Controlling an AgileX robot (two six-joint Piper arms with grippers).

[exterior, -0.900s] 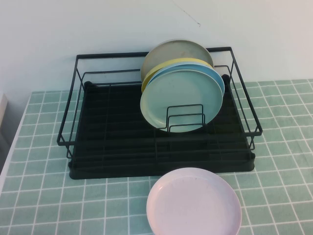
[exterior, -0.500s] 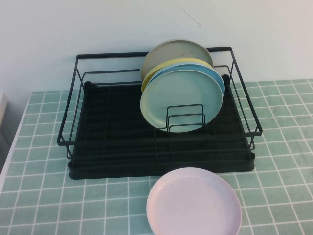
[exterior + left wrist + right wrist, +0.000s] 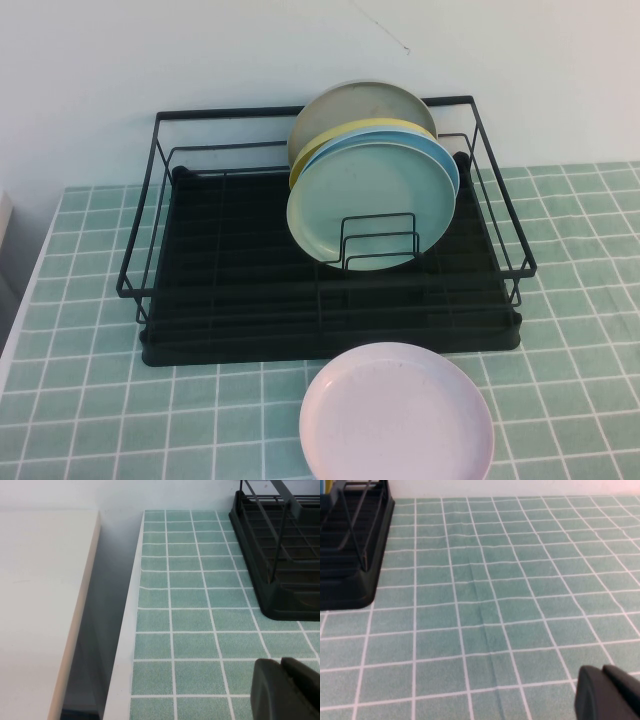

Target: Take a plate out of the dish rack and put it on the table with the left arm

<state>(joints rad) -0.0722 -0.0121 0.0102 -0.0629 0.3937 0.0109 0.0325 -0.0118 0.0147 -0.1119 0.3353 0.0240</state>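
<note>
The pale mint-green plate (image 3: 368, 205) stands on edge at the front of a stack in the black wire dish rack (image 3: 230, 250), leaning behind the small upright divider (image 3: 378, 243). Behind it stand a sky-blue plate (image 3: 442, 155), a yellow one and a beige one. The rack rests on the green tiled table (image 3: 80, 400). Neither arm shows in the high view. My left gripper (image 3: 280, 664) is shut and empty, low over the tiles near the table's left edge, with the rack's corner (image 3: 280, 580) ahead. My right gripper (image 3: 602, 671) is shut and empty over bare tiles, to the right of the rack's corner (image 3: 350, 575).
A pale pink plate (image 3: 397, 415) lies flat on the tiles just in front of the rack. A white wall stands behind the rack. A white surface (image 3: 40, 605) lies beyond a dark gap past the table's left edge (image 3: 127, 630).
</note>
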